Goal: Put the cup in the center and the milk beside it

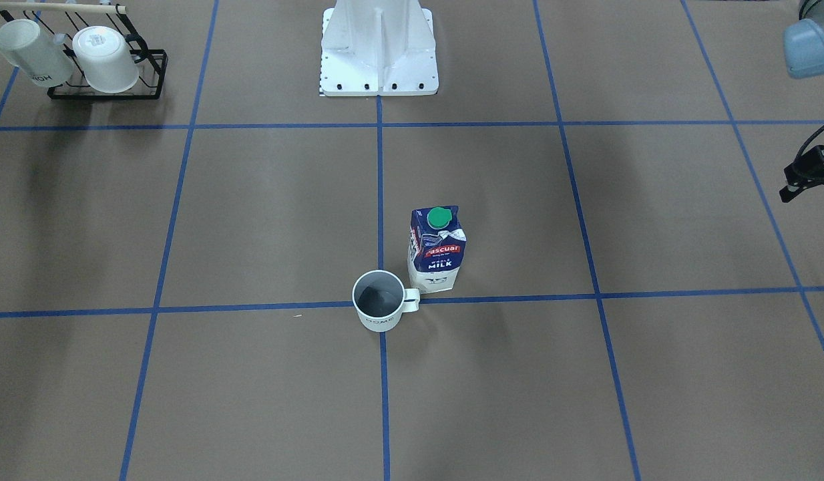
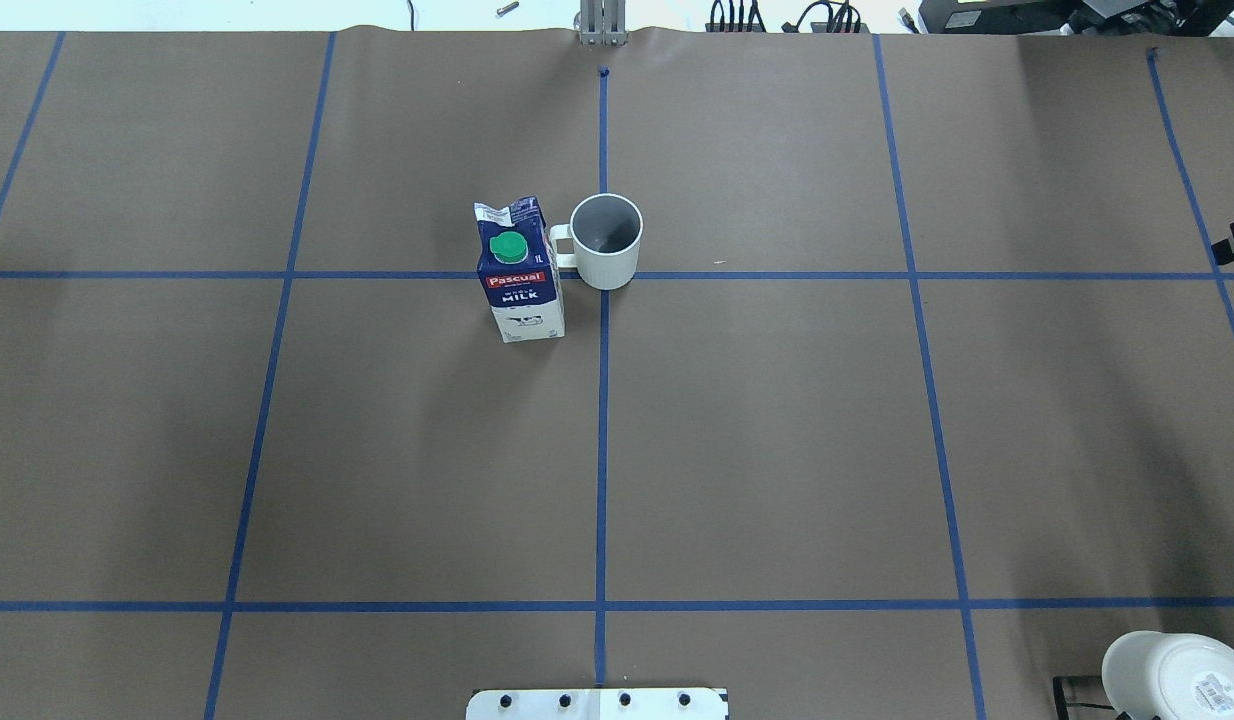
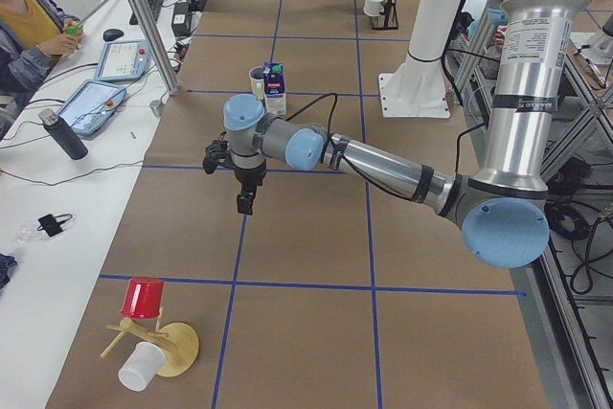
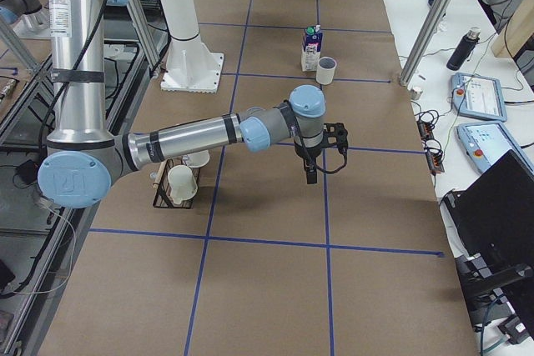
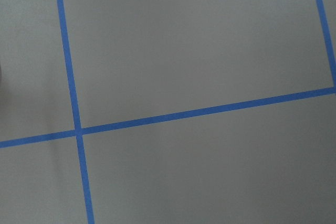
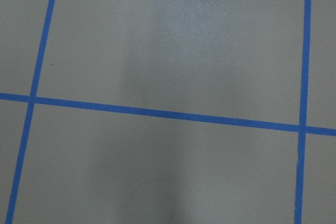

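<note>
The cup (image 1: 380,302), a white mug with a dark grey inside, stands upright on the middle crossing of the blue tape lines; it also shows in the overhead view (image 2: 606,240). The milk (image 1: 437,248) stands upright right beside it (image 2: 520,272), on the mug's handle side. Both arms are stretched out over the table's ends, far from the two objects. The left gripper (image 3: 246,202) hangs over bare paper, and so does the right gripper (image 4: 310,176). I cannot tell whether either is open or shut. Both wrist views show only paper and tape.
A black wire rack (image 1: 151,73) with two other white mugs stands near the robot's white base (image 1: 378,60) on its right side. A wooden stand (image 3: 177,347) with a red and a white cup is at the left end. People sit at side tables.
</note>
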Tool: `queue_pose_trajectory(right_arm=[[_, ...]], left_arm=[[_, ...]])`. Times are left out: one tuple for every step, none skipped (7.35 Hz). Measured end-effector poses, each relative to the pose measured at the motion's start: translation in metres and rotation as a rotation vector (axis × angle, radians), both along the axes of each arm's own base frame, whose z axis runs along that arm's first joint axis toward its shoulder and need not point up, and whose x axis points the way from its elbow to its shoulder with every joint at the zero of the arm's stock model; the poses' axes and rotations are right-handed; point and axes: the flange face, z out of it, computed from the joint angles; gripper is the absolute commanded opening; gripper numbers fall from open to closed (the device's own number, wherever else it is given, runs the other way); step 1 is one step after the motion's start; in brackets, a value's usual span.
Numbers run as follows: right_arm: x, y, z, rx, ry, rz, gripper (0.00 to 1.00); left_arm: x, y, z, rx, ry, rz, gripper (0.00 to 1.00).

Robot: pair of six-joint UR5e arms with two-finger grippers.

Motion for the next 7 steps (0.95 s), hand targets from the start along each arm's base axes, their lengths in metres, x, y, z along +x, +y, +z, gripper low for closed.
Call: queue_pose_trajectory(right_arm=[[0.002,-0.002,-0.002,0.002,0.011,-0.017,1.0],[0.003,-0.004,-0.004,0.002,0.017,-0.028,1.0],[0.003,-0.006,-0.007,-0.01,0.02,-0.033,1.0],[0.003,-0.009,-0.011,-0.032,0.022,-0.035,1.0],[0.003,-0.01,-0.013,-0.047,0.024,-0.035,1.0],[0.003,-0.011,-0.014,-0.054,0.025,-0.035,1.0],[0.003,-0.011,-0.015,-0.057,0.026,-0.035,1.0]], left_arm=[[0.001,0.0,0.004,-0.006,-0.001,0.001,0.98],[0.0,0.001,0.006,-0.006,0.0,0.001,0.98],[-0.001,0.004,0.006,0.001,0.001,0.001,0.98],[-0.002,0.008,0.007,0.009,0.002,0.002,0.98],[-0.003,0.011,0.005,0.017,0.004,0.001,0.98],[-0.003,0.012,0.002,0.019,0.005,0.0,0.98],[-0.004,0.016,0.005,0.014,0.005,-0.001,0.98]])
